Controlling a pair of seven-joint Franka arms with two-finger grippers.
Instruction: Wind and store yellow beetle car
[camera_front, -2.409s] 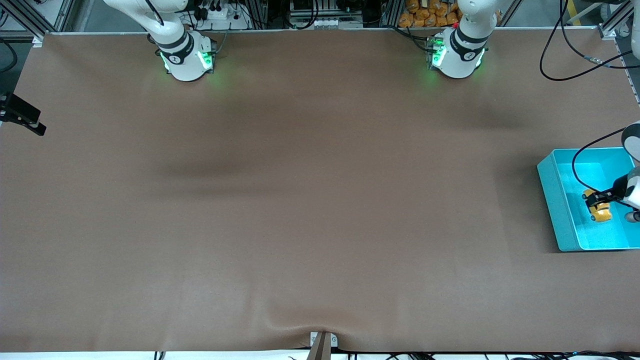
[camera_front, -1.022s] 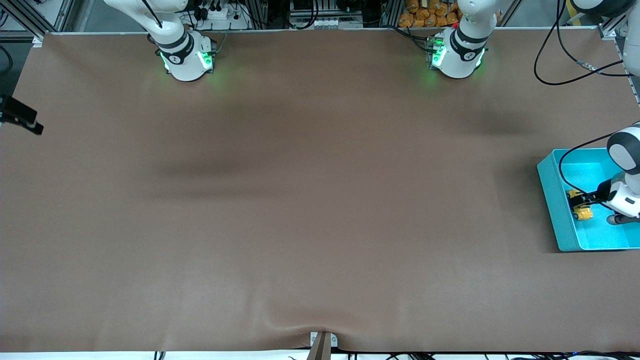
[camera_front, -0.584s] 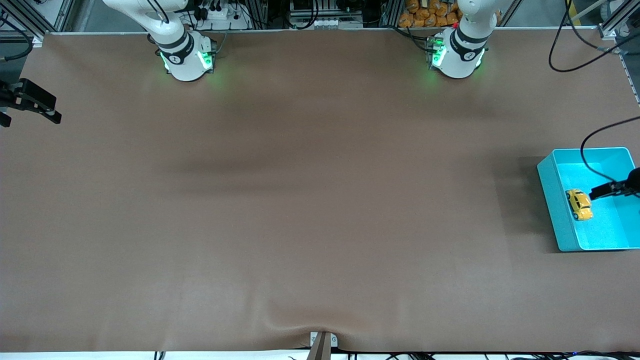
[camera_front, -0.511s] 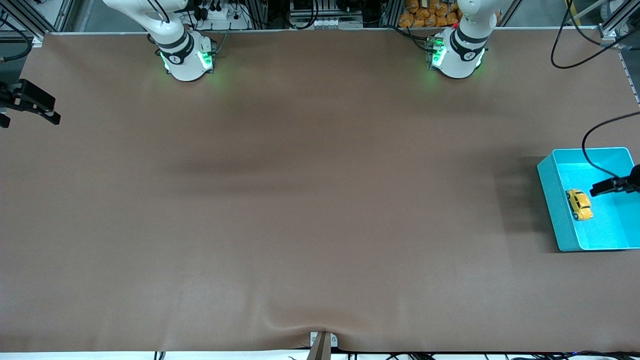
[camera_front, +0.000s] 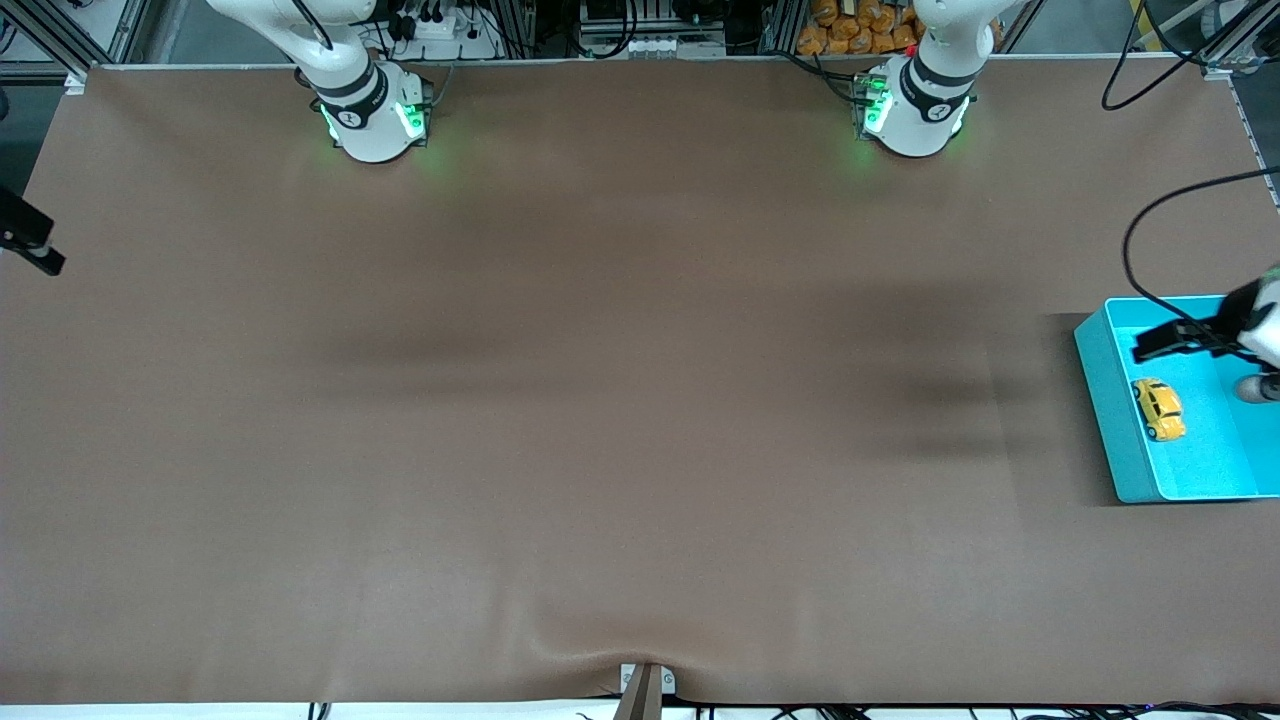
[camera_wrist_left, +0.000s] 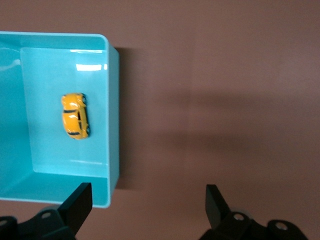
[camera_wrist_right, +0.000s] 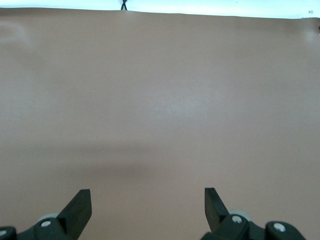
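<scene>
Two Franka arms at a wide brown desk (camera_front: 600, 400), bases along the desk edge farthest from the front camera.

Yellow beetle car (camera_front: 1159, 408) lying inside a turquoise bin (camera_front: 1100, 400), on the bin floor, close to the bin wall that faces the middle of the desk. Standing on its wheels, roof up, dark windows showing (small against the bin around it). Touched by neither tool. Same car (camera_wrist_left: 75, 116) plain in the left wrist view, just beside the bin's long wall (camera_wrist_left: 114, 110), apart from the bin's corners.

Turquoise bin sitting at the left arm's end of the desk, against that short edge, about midway between the two long edges. Nothing else inside it.

Left tool (camera_front: 1165, 340) up in the air over bare desk just beside the bin, on the side facing the middle of the desk, not over the car itself. Fingers (camera_wrist_left: 80, 202) spread wide apart in its own wrist view, nothing between them, one over the bin wall and one over bare desk.

Right tool (camera_front: 30, 245) hanging at the right arm's short edge of the desk, only partly in the front view, waiting. Fingers (camera_wrist_right: 80, 205) spread wide in its wrist view, gripping nothing, bare brown desk (camera_wrist_right: 160, 100) beneath.
</scene>
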